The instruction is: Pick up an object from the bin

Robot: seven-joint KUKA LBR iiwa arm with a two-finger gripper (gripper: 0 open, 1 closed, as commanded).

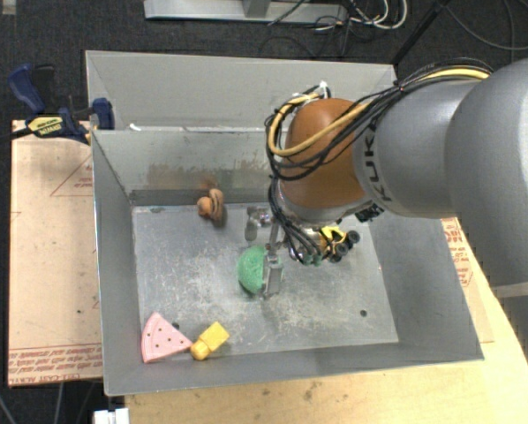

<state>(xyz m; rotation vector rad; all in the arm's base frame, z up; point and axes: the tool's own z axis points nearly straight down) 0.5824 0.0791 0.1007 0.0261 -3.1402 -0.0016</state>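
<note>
**A:** We're looking down into the grey metal bin (114, 237). The silver arm (458, 148) is in from the right. Its orange wrist cover (321, 162), looped with yellow and black cables (286, 131), sits over the middle of the floor.

**B:** And the gripper (268, 274) is low, right down at floor level. It's against the right edge of a green rounded lump (251, 270). That lump lies on the floor about mid-bin, a touch left of centre.

**A:** Is it pinching it?

**B:** Can't tell from here. The wrist hides the top of the gripper, so I can't call it spread or pressed together. I can't say the green rounded lump is clasped either. It's touching or just beside, and that's as far as I'll go.

**A:** Elsewhere in the bin, there's a small brown knobbly piece (212, 205) up by the back wall, to the left of the gripper and apart from it.

**B:** In the front-left corner a pink wedge with dark dots (161, 338) lies flat. A small yellow blocky piece (210, 339) sits at its right corner and seems to be touching it.

**A:** Both are well apart from the green rounded lump, with bare, scuffed floor between.
</note>
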